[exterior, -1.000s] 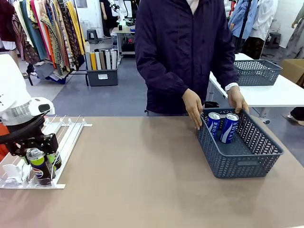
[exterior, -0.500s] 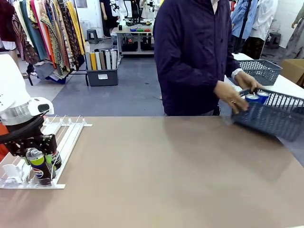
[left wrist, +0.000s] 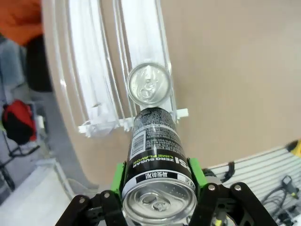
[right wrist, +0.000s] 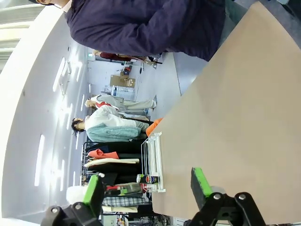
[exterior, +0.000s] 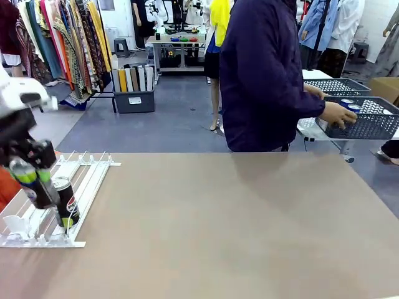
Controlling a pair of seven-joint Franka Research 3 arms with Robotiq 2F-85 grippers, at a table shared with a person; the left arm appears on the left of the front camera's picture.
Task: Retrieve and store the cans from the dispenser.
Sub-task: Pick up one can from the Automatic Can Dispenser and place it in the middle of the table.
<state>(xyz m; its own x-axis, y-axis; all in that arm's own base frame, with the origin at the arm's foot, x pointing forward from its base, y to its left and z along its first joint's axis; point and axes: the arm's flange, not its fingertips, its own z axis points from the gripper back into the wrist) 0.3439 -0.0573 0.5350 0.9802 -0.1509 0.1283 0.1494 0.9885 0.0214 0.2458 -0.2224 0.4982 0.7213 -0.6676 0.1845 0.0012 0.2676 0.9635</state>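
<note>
Left claw [left wrist: 157,175] is clamped on a black can [exterior: 35,188], green pads [left wrist: 117,173] pressing its sides near the lid end. The can hangs tilted above the near left end of the rack [exterior: 87,180], clear of the lanes.

A second black can [exterior: 66,204] stands upright in a rack lane at the near end, just right of the held one. From the left wrist its silver lid sits directly beyond the held can's base.

Right claw [right wrist: 146,188] is open with nothing between its pads, over bare table [right wrist: 235,117].

Doing this step well, as I judge it:
- Go straight up before travelling right, since the hanging base is close to the standing can and the end stoppers.
- The grip is high on the can, so move slowly to keep the long lower part from swinging or slipping.
- Level the can before setting it down.

Containers:
- Grey basket [exterior: 374,128] is off this table, in the person's hands [exterior: 340,114] at the far right, over a white side table. Blue cans [exterior: 349,104] show inside, silver lids up.
- A second basket [exterior: 330,86] sits behind it. Contents cannot be told.
- There is no basket on the near table.
</note>
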